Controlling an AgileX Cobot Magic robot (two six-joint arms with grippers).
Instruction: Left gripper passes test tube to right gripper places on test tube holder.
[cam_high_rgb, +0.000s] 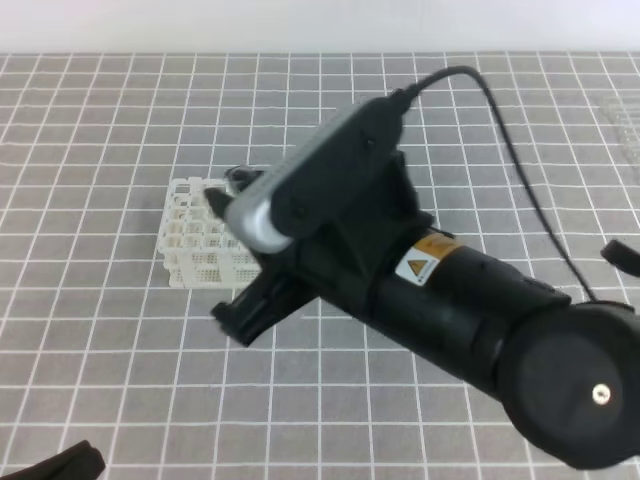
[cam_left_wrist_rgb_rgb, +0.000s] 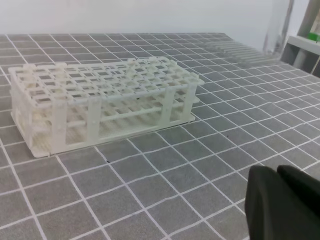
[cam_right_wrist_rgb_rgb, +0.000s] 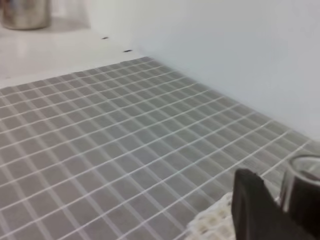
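While above the test tube holder (cam_left_wrist_rgb_rgb: 105, 102), the right hand (cam_right_wrist_rgb_rgb: 280, 205) grasping the test tube (cam_right_wrist_rgb_rgb: 295, 175), left hand (cam_left_wrist_rgb_rgb: 282, 205) clenched

We saw test tube holder (cam_high_rgb: 200, 240) on desk (cam_high_rgb: 100, 130), left of centre. Right tool (cam_high_rgb: 228, 195) over holder's left end, gripping upright test tube (cam_right_wrist_rgb_rgb: 286, 187). Left tool (cam_left_wrist_rgb_rgb: 280, 205) near desk's front-left edge, before holder.

You are looking at a grey gridded mat (cam_high_rgb: 100, 350) lying flat. A metal canister (cam_right_wrist_rgb_rgb: 25, 12) is standing on a white surface (cam_right_wrist_rgb_rgb: 55, 52) beyond it.
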